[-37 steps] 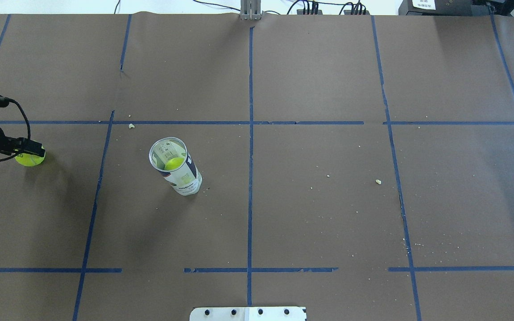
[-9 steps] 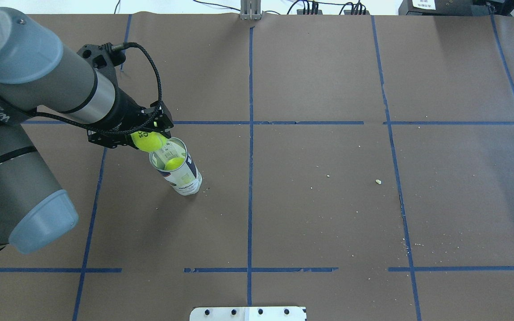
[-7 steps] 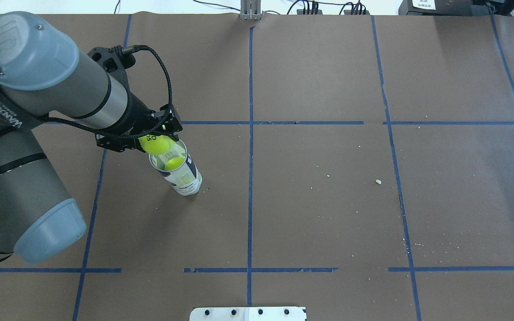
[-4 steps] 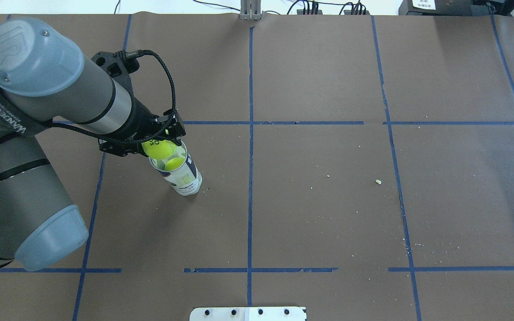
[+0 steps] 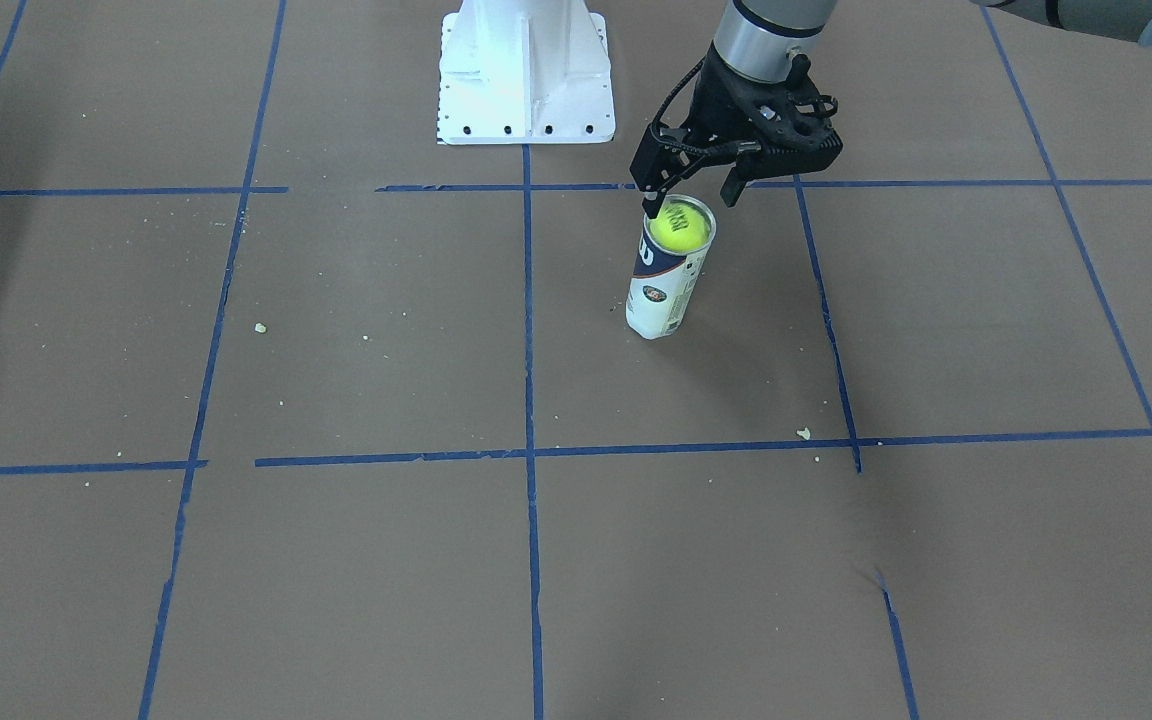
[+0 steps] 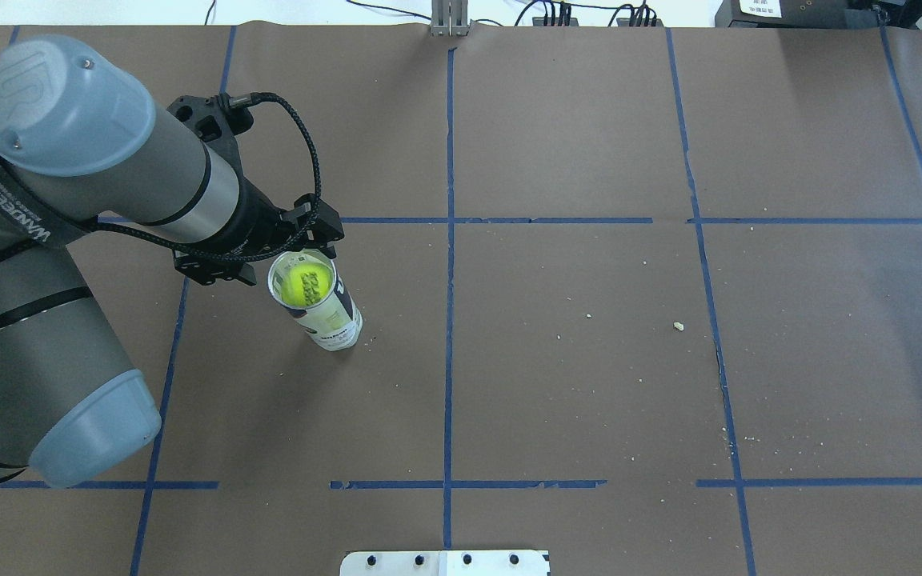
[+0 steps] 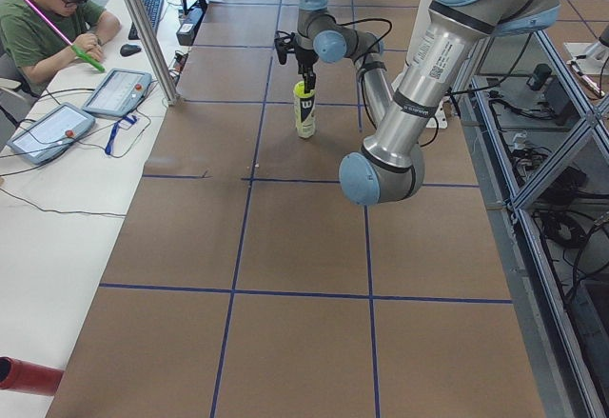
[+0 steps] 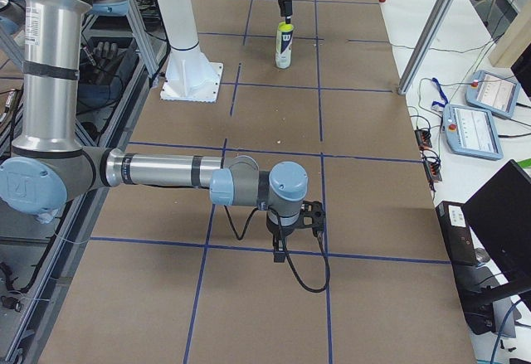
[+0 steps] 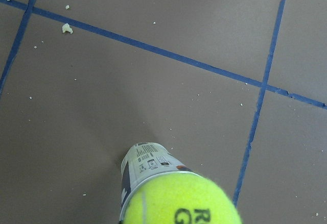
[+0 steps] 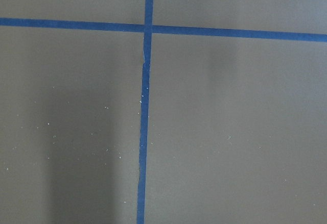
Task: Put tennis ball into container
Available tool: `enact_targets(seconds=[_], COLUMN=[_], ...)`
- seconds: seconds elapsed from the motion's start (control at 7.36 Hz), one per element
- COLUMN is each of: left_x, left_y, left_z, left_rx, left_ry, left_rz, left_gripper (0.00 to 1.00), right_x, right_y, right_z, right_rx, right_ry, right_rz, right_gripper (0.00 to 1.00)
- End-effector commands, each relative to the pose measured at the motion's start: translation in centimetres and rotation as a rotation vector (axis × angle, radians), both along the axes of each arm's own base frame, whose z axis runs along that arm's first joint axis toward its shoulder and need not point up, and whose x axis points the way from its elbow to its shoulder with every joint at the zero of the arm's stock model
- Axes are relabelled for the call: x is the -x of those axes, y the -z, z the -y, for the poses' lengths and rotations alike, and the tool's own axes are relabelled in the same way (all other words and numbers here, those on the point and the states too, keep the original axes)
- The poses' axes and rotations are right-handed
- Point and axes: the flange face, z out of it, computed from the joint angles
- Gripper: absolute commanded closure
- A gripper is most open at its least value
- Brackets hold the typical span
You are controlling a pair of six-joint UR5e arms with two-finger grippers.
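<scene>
On the brown-papered table (image 5: 336, 330), the front-facing view shows the left gripper (image 5: 692, 200) spread and empty, straight above the upright container (image 5: 661, 295). The tennis ball (image 5: 679, 228) sits in its mouth. Overhead, the ball lies inside the rim; the right side view shows the near right gripper (image 8: 282, 252) open.

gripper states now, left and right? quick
Left gripper: open, just above the tennis ball sitting in the container mouth.
Right gripper: open.

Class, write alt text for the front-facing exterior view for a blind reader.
A tennis ball sits in the top of an upright clear container, with the left gripper open just above it. The brown table has blue tape lines.
</scene>
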Motion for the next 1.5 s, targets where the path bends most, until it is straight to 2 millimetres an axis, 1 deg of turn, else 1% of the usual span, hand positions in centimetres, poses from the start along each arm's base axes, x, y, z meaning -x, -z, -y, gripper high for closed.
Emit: enact_targets(seconds=[0.0, 0.14, 0.27, 0.41, 0.54, 0.68, 0.82, 0.95, 1.09, 1.22, 1.36], left_x=[0.0, 0.2, 0.8, 2.4, 5.5, 10.4, 15.3, 20.3, 25.1, 31.0, 35.9], left_y=[-0.1, -0.4, -0.8, -1.9, -3.6, -6.9, -11.0, -15.6, -20.9, -26.3, -31.5], left_z=[0.1, 0.1, 0.6, 1.9, 4.2, 6.9, 9.6, 12.6, 14.1, 14.5, 13.2], left_rx=[-0.002, -0.013, -0.072, -0.15, -0.222, -0.275, -0.302, -0.328, -0.336, -0.354, -0.346], left_ry=[-0.003, -0.009, -0.043, -0.08, -0.106, -0.17, -0.218, -0.255, -0.288, -0.327, -0.351], left_rz=[0.003, 0.007, 0.023, 0.051, 0.089, 0.114, 0.139, 0.186, 0.221, 0.237, 0.234], left_gripper=[0.0, 0.0, 0.01, 0.01, 0.01, 0.01, 0.01, 0.01, 0.01, 0.0, 0.0], right_x=[0.0, 0.0, 0.0, 0.0, 0.0, 0.0, 0.0, 0.0, 0.0, 0.0, 0.0], right_y=[0.0, -0.1, -0.1, -0.1, -0.1, -0.1, -0.1, -0.1, -0.1, -0.1, -0.1], right_z=[0.0, 0.0, 0.0, -0.1, 0.0, 0.0, 0.0, 0.0, 0.0, 0.0, 0.0], right_rx=[-0.001, 0.001, 0.001, 0.003, 0.001, 0.001, 0.001, 0.001, 0.001, 0.001, 0.001], right_ry=[0.0, 0.0, 0.0, 0.0, 0.0, 0.0, 0.0, 0.0, 0.0, 0.0, 0.0], right_rz=[0.0, 0.0, 0.0, 0.0, 0.0, 0.0, 0.0, 0.0, 0.0, 0.0, 0.0], right_gripper=[0.0, 0.0, 0.0, 0.0, 0.0, 0.0, 0.0, 0.0, 0.0, 0.0, 0.0])
